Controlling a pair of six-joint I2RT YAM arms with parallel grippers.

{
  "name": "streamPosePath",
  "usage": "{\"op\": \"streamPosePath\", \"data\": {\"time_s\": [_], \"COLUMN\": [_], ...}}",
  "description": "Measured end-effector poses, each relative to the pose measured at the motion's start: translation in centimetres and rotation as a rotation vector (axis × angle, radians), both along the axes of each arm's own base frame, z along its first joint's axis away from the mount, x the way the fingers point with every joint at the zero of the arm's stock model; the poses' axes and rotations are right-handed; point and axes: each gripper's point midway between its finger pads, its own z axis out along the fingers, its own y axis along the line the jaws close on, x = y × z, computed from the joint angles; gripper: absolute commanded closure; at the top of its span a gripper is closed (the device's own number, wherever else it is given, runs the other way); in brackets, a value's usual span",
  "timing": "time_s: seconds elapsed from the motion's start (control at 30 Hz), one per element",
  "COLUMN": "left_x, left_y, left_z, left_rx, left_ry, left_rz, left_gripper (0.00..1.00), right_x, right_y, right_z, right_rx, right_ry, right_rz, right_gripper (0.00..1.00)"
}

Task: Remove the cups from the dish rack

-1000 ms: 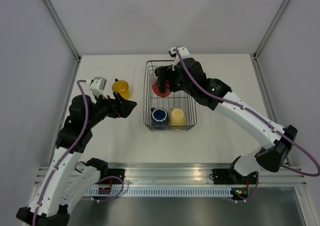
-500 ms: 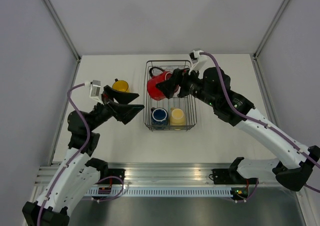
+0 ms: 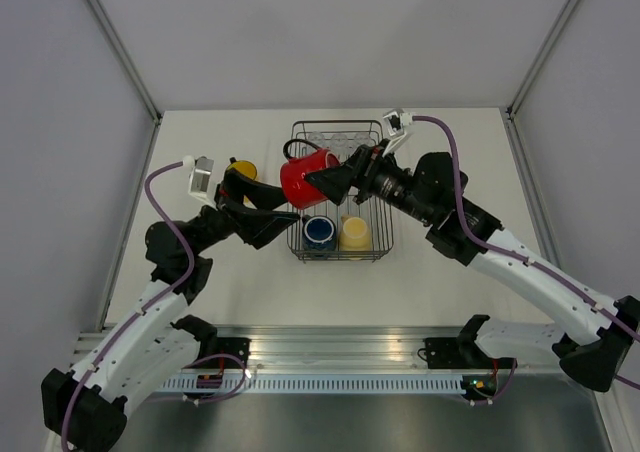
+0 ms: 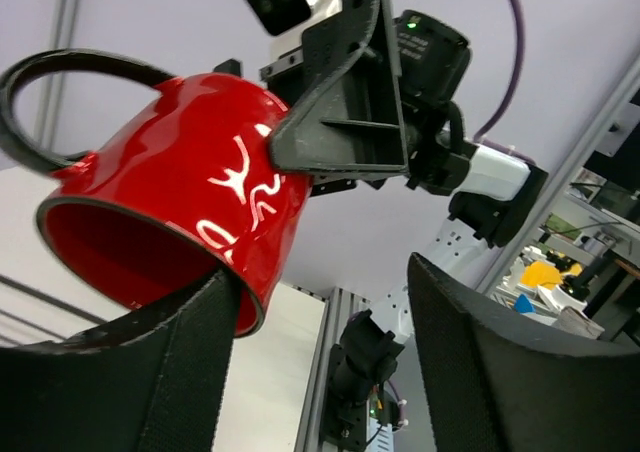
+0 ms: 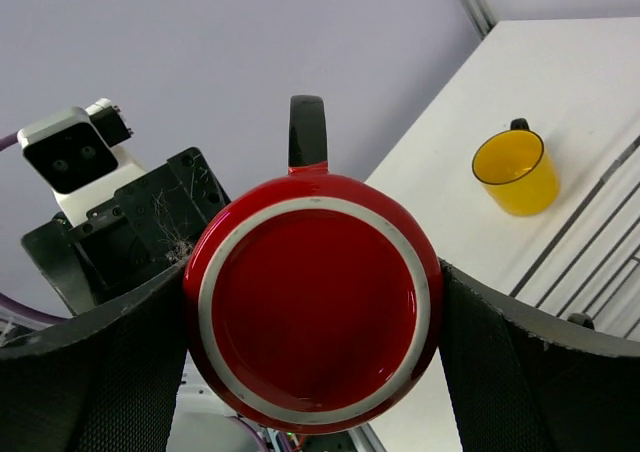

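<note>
The dish rack (image 3: 345, 258) is the landmark. Above its left edge the right gripper (image 3: 332, 182) is clamped across the base of the red mug (image 3: 303, 179), which hangs in the air on its side with its mouth toward the left gripper (image 4: 325, 292). The left fingers stand spread on either side of the rim, not closed on it. This looks like a hand-over. Next, I judge, the left must grip the mug's wall before the right lets go.

In the rack's near end sit the blue mug (image 3: 319, 232) and cream mug (image 3: 354, 232). Left of the rack, the orange-yellow mug (image 3: 241, 177) is half hidden by the left arm. At the rack's far end the tumblers (image 3: 335, 135) are faint and their count is unclear. Whether a left finger touches the rim cannot be told.
</note>
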Motion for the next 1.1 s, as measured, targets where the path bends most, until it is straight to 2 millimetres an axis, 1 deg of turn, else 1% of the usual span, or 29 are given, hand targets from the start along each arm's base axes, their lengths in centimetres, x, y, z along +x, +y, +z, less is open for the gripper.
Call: {"op": "streamPosePath", "data": {"time_s": [0.03, 0.07, 0.23, 0.4, 0.6, 0.67, 0.73, 0.9, 0.93, 1.0, 1.07, 1.1], "left_x": [-0.3, -0.6, -1.7, -2.1, -2.0, -1.8, -1.6, -1.6, -1.6, -1.6, -1.7, -1.8], "left_y": [-0.2, -0.4, -1.1, -1.0, -1.0, -0.9, -0.9, -0.9, -0.8, -0.8, -0.7, -0.7], "left_z": [0.1, 0.3, 0.9, 1.6, 1.7, 1.9, 1.9, 2.1, 2.1, 2.3, 2.5, 2.6], "left_rx": [-0.005, -0.010, -0.031, -0.053, -0.061, -0.068, -0.073, -0.081, -0.082, -0.090, -0.097, -0.099], "left_ry": [-0.006, -0.014, -0.042, -0.072, -0.072, -0.070, -0.071, -0.071, -0.072, -0.064, -0.062, -0.066], "left_rz": [-0.013, -0.025, -0.063, -0.068, -0.057, -0.047, -0.036, -0.029, -0.030, -0.032, -0.032, -0.032], "left_gripper": [0.35, 0.46, 0.62, 0.62, 0.63, 0.72, 0.78, 0.78, 0.89, 0.98, 0.98, 0.98], "right_x": [-0.1, -0.2, -1.4, -2.0, -2.3, -2.6, -3.0, -3.4, -3.5, -3.5, -3.7, -3.8], "right_y": [0.0, 0.1, 0.1, 0.4, 0.7, 0.9, 1.1, 1.2, 1.3, 1.3, 1.3, 1.3], "right_z": [0.0, 0.0, 1.3, 1.6, 1.0, 0.8, 0.7, 0.8, 0.9, 1.1, 1.4, 1.6], "right_rx": [0.016, 0.031, 0.123, 0.190, 0.252, 0.264, 0.278, 0.301, 0.307, 0.316, 0.321, 0.326], "right_ry": [-0.002, 0.001, -0.017, 0.002, 0.051, 0.060, 0.067, 0.064, 0.064, 0.049, 0.026, 0.018], "right_rz": [0.004, 0.010, 0.060, 0.094, 0.116, 0.125, 0.140, 0.150, 0.152, 0.151, 0.153, 0.155], "right_gripper": [1.00, 1.00, 1.00, 1.00, 1.00, 1.00, 1.00, 1.00, 1.00, 1.00, 1.00, 0.86]}}
